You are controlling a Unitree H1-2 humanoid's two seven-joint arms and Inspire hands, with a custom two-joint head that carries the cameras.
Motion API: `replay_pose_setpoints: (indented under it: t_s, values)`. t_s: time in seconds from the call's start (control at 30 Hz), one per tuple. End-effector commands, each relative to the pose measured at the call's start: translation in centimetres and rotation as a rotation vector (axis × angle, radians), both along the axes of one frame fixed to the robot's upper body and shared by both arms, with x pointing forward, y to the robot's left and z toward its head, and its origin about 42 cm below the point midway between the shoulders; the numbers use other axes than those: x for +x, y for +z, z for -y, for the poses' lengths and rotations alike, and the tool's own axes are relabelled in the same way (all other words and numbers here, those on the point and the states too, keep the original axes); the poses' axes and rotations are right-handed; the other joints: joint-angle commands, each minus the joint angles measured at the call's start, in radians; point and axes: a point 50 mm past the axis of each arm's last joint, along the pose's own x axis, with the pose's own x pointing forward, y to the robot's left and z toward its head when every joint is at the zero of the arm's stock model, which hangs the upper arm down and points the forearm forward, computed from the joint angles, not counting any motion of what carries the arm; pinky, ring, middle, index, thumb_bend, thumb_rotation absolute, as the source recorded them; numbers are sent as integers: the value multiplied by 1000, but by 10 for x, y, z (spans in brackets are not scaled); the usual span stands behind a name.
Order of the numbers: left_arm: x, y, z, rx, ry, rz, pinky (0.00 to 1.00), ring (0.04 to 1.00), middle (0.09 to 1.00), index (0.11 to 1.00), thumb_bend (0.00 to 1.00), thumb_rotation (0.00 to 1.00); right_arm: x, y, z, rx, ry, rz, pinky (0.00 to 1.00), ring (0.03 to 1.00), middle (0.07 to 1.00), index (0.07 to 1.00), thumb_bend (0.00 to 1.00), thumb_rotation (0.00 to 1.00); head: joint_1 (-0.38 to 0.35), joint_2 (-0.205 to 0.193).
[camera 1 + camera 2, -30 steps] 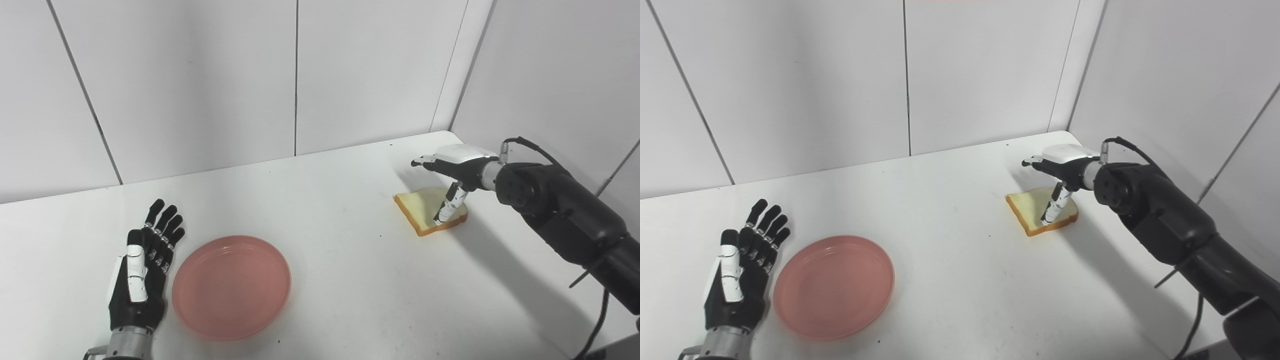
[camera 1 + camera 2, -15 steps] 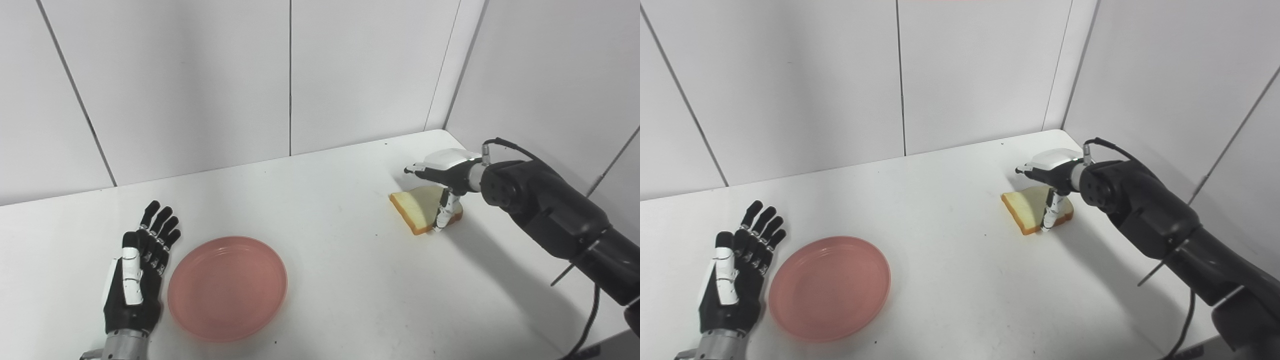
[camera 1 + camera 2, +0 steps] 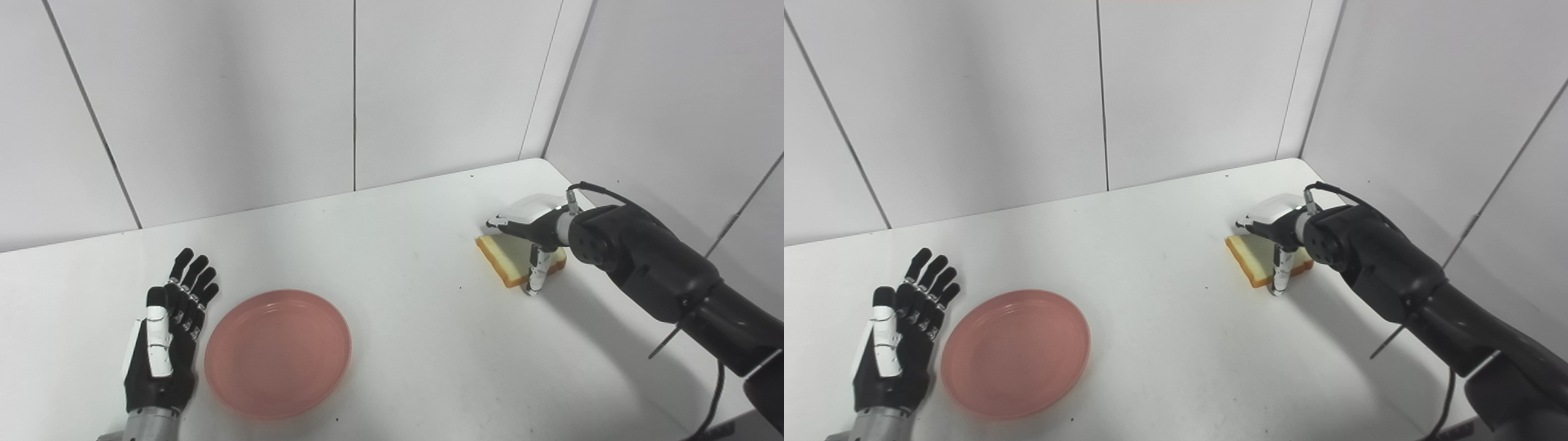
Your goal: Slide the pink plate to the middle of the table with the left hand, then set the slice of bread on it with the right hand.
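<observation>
we see a white counter [image 3: 398,343] set in a corner of pale panelled walls [image 3: 245,92]. the pink plate [image 3: 277,353] lies flat on the near left part of the counter, well left of the middle, and it carries nothing. our left hand [image 3: 164,343] rests on its edge on the counter, thumb up and palm toward the plate, just beside the plate's left rim, its dark fingers [image 3: 191,278] straight, a little apart and pointing toward the back wall; it holds nothing and we cannot tell whether its side touches the rim. the bread [image 3: 513,263] is a pale slice with a brown crust, lying on the far right part of the counter near the right wall and well apart from the plate. our right hand [image 3: 531,236] reaches in from the right over the bread, its white back turned up and its black arm [image 3: 661,275] running off toward the lower right corner. its fingers reach out low over the far part of the slice, and 1 white and black digit [image 3: 535,275] points straight down in front of the crust's near edge, its tip at or just above the counter beside the bread. the slice looks to lie flat on the counter, with the hand set around its right part; we cannot tell from either view whether the hand is closed on the bread or only poised over it. a thin black cable [image 3: 597,191] loops up from the wrist of the right arm.
</observation>
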Motion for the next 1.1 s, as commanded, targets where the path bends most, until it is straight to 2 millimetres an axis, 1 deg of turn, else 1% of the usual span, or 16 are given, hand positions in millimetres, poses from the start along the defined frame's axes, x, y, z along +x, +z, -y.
replay_pose_setpoints:
  t_s: [0.0, 0.23, 0.33, 0.37, 0.4, 0.5, 0.53, 0.57, 0.6, 0.63, 0.67, 0.7, 0.77, 0.87, 0.97, 1.07]
  values:
    - [-4, -3, -4, 6, 1, -7, 937, 937, 939, 919, 688, 988, 7, 24, 2, -44, 34, 69, 1000, 1000, 1000, 972, 1000, 256, 1, 1]
    - [-4, -5, -6, 10, -2, -9, 941, 938, 940, 919, 692, 990, 10, 13, 4, -48, 54, 71, 1000, 1000, 990, 954, 998, 257, 0, 8]
    - [-4, -4, -6, 6, -4, -6, 942, 939, 941, 919, 686, 990, 11, 10, 4, -48, 72, 106, 994, 964, 949, 910, 960, 214, -1, 9]
    - [-4, -4, -6, 5, -2, -8, 939, 939, 941, 918, 687, 987, 10, 10, 4, -36, 79, 122, 966, 939, 934, 888, 935, 190, -1, 9]
    - [-4, -4, -6, 4, -1, -10, 935, 937, 938, 916, 690, 983, 10, 10, 4, -28, 84, 133, 873, 900, 907, 852, 917, 162, -1, 9]
    - [-5, -3, -5, 6, -2, -9, 936, 934, 936, 916, 689, 985, 10, 8, 4, -18, 99, 170, 683, 806, 837, 769, 864, 112, 1, 10]
    - [-5, -3, -5, 8, -2, -8, 937, 934, 937, 916, 688, 986, 10, 8, 5, -10, 95, 190, 659, 793, 826, 755, 856, 105, 1, 10]
    - [-5, -2, -5, 8, -4, -8, 937, 934, 937, 917, 687, 991, 10, 7, 6, -1, 95, 210, 614, 759, 784, 688, 825, 50, 1, 10]
    - [-5, -1, -4, 8, -4, -8, 939, 935, 939, 919, 685, 994, 11, 7, 7, 14, 95, 228, 570, 709, 720, 577, 670, 76, 1, 10]
    - [-5, -1, -4, 8, -4, -9, 940, 936, 939, 919, 685, 994, 11, 6, 8, 31, 90, 241, 564, 702, 710, 560, 640, 85, 1, 10]
    - [-5, -1, -5, 7, -3, -11, 940, 936, 939, 919, 686, 994, 11, 6, 9, 48, 91, 251, 523, 640, 627, 507, 582, 43, 1, 10]
    - [-5, -2, -5, 7, -2, -13, 942, 936, 940, 920, 688, 992, 11, 6, 9, 59, 92, 257, 445, 541, 566, 477, 547, 17, 1, 10]
    - [-5, -3, -5, 5, -2, -12, 939, 934, 937, 916, 691, 986, 12, 8, 9, 73, 93, 266, 375, 459, 519, 471, 530, 3, 0, 14]
    - [-5, -3, -5, 10, -4, -11, 939, 934, 937, 919, 691, 992, 12, 12, 9, 68, 86, 273, 370, 465, 512, 473, 525, 0, 1, 17]
    - [-5, -3, -4, 9, -4, -9, 940, 933, 938, 919, 692, 991, 12, 14, 8, 65, 87, 284, 349, 441, 493, 485, 526, 0, 3, 17]
    - [-4, -2, -3, 6, -10, -8, 941, 937, 941, 921, 690, 995, 13, 19, 8, 66, 84, 295, 367, 463, 501, 483, 524, 0, 5, 18]
